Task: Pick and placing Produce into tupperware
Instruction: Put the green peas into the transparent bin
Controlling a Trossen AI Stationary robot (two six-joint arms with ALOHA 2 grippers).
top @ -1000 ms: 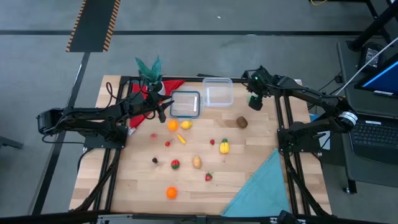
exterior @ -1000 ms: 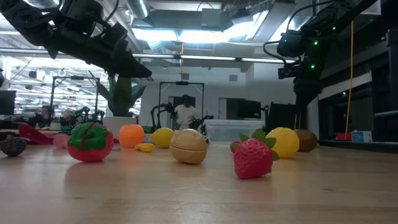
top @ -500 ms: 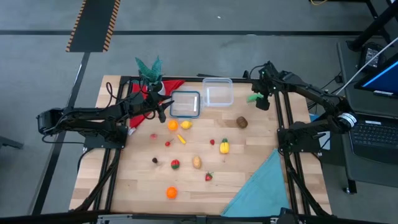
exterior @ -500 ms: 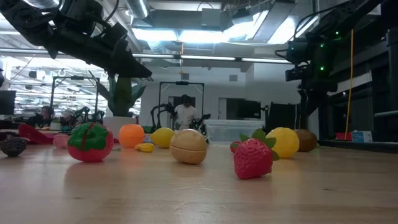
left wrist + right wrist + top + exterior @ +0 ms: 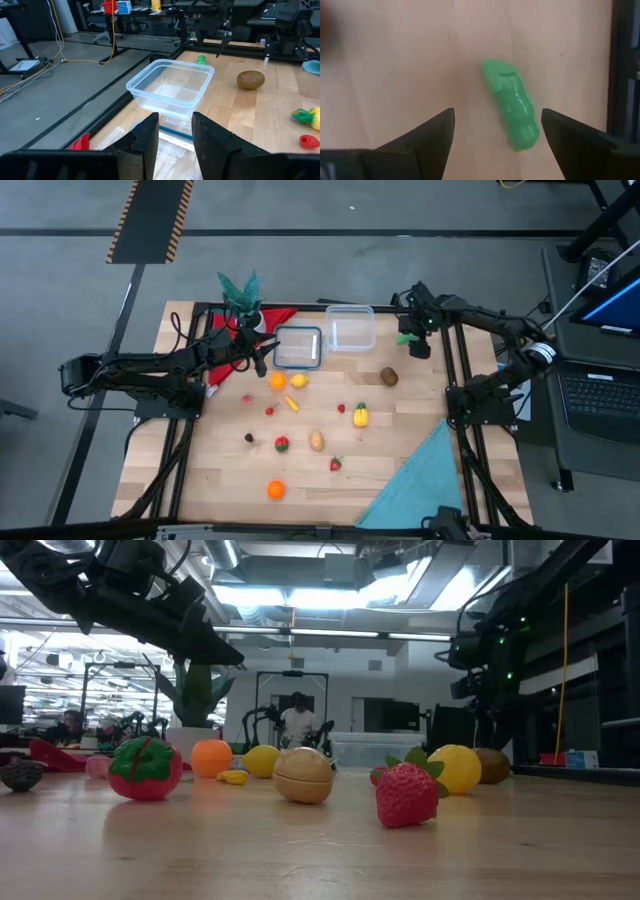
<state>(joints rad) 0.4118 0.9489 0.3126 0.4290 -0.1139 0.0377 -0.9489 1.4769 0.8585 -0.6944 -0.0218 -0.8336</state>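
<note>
The clear tupperware (image 5: 350, 328) stands at the far middle of the table and holds nothing; the left wrist view shows the tupperware (image 5: 171, 87) too. A small green piece of produce (image 5: 512, 102) lies on the wood to its right. My right gripper (image 5: 497, 135) hangs open above it, fingers pointing down, one on either side and clear of it. Other produce lies scattered mid-table: a brown fruit (image 5: 388, 376), a yellow one (image 5: 361, 416), an orange (image 5: 277, 380). My left gripper (image 5: 175, 137) stays open over the blue-rimmed lid, holding nothing.
A flat clear lid with a blue rim (image 5: 298, 348) lies left of the tub. A potted plant (image 5: 240, 288) and a red cloth (image 5: 275, 317) are at the far left. A teal cloth (image 5: 420, 485) covers the near right corner. Black frame rails (image 5: 458, 370) run along both sides.
My right gripper has sunk toward the green piece beside the tub and rolled about its wrist, staying open. My left arm has kept still, and nothing on the table has moved.
</note>
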